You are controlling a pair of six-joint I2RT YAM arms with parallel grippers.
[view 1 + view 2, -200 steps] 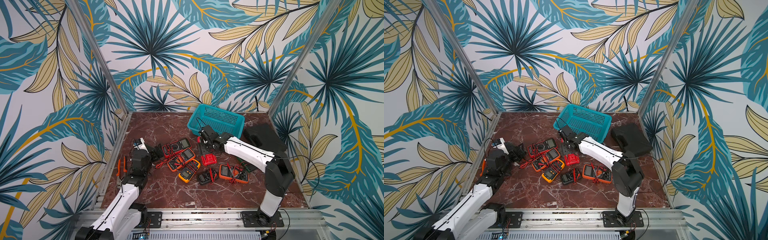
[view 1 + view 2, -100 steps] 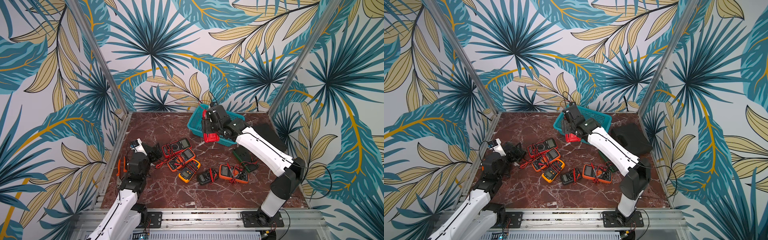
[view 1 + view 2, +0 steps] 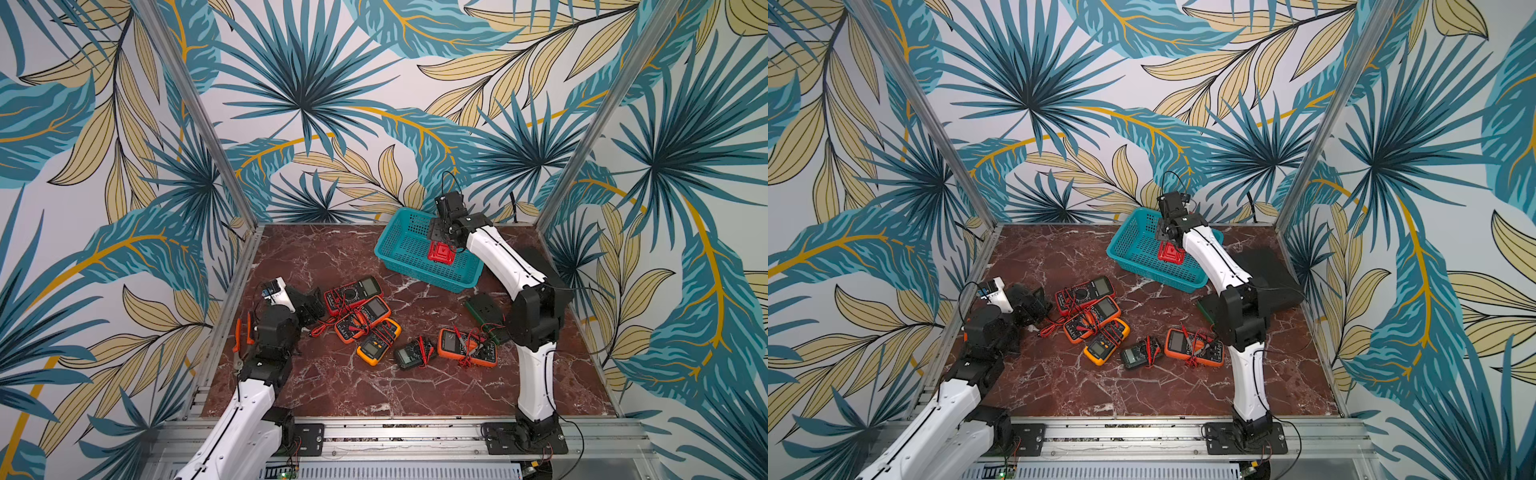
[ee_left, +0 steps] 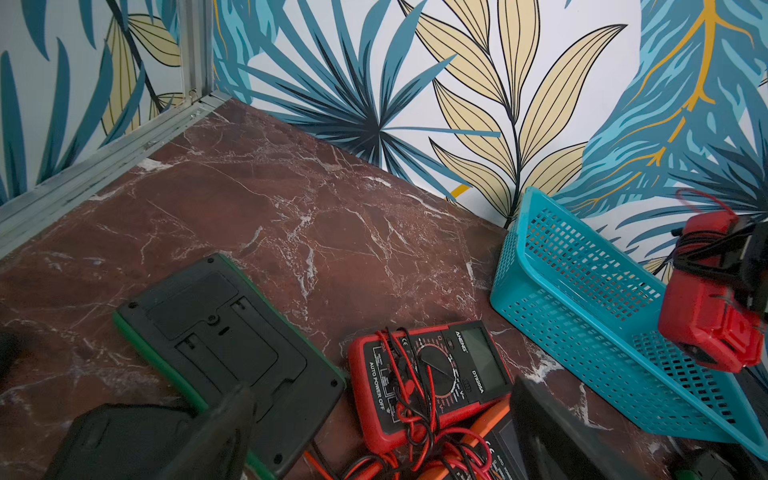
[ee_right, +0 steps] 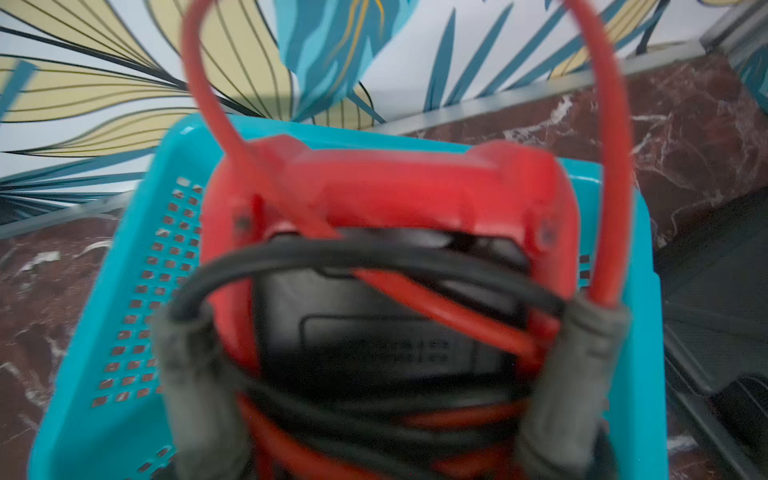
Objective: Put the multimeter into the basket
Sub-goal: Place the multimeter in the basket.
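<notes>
Right claw (image 3: 444, 240) pinching red multimeter (image 3: 440, 254) above blue basket (image 3: 402, 245), left claw (image 3: 312, 308) spread wide beside meters (image 3: 360, 316) on tabletop (image 3: 332, 386)

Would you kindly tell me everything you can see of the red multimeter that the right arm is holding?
The red multimeter has a red, rubbery-looking casing and a black back panel with a printed label. Red and black test leads are wound round it; one red lead loops free. The right gripper clamps its sides, grey fingers pressing casing and leads. It hangs tilted over the inside of the teal basket; whether it touches the bottom is unclear.
</notes>
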